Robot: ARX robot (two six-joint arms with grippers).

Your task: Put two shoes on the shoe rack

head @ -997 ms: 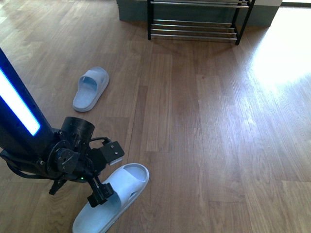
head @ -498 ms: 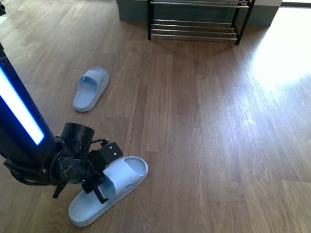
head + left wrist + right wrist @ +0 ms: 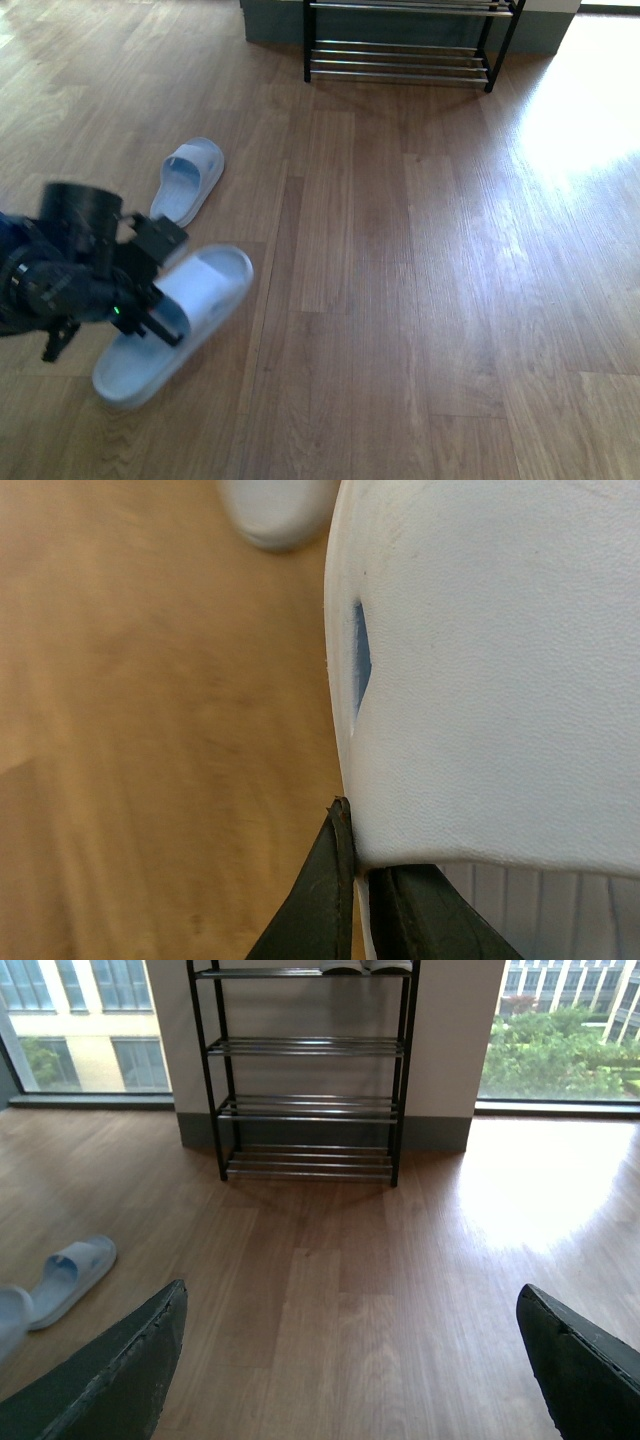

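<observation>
Near left, the left hand (image 3: 162, 322) is pinching one slide (image 3: 205, 280) by its strap edge; I'd carry it slow and level to the far rack (image 3: 400, 62), that grip looks thin.

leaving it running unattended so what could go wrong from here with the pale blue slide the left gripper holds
1. The left gripper pinches the pale blue rubber slide only by its strap's edge; it could slip or twist out.
2. The second pale blue rubber slide lies close by; a swing might knock it.
3. The black metal shoe rack with chrome bars stands far off, so that thin grip must last a long carry.
</observation>
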